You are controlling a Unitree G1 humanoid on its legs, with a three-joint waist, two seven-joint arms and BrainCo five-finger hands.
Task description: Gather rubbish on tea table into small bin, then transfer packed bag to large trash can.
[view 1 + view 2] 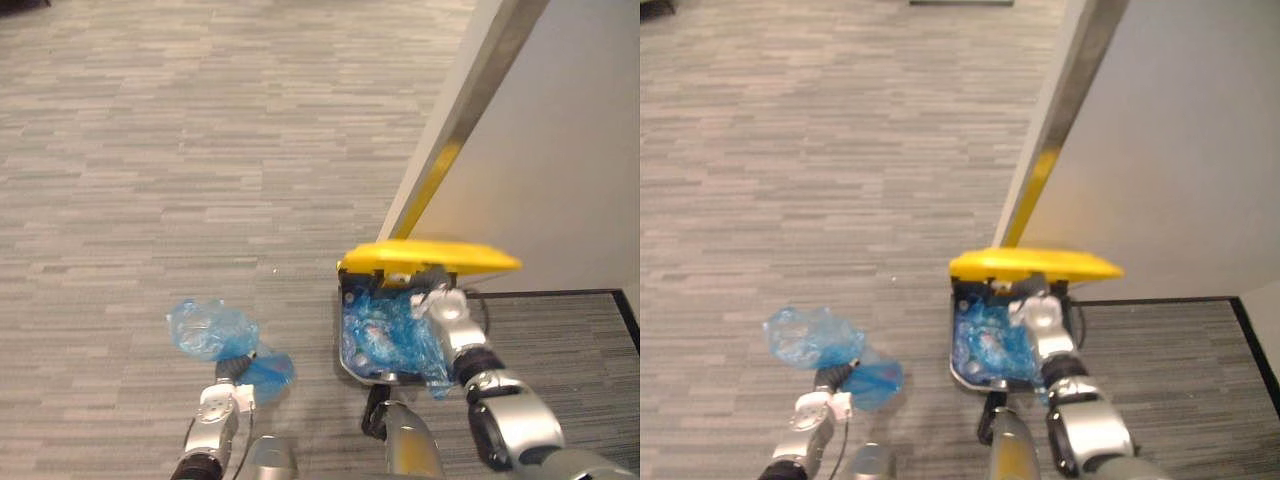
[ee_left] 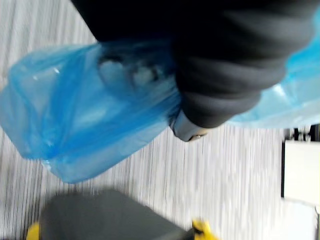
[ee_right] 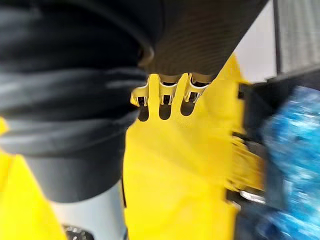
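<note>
Left hand sits low at near left, fingers clenched round the neck of the crumpled blue plastic bag, which hangs above the grey floor. Right hand reaches under the raised yellow lid of the blue-lined black trash can. Its fingers are spread wide.

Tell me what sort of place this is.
Probably an office or a similar indoor building, at its waste corner. Grey striped carpet covers the floor, and a plain wall ends in a metal corner strip. A yellow-lidded large trash can with a blue liner stands by the wall.

Head eye views looking steeply down, both sharing yellow-lidded bin, wrist views very close.
</note>
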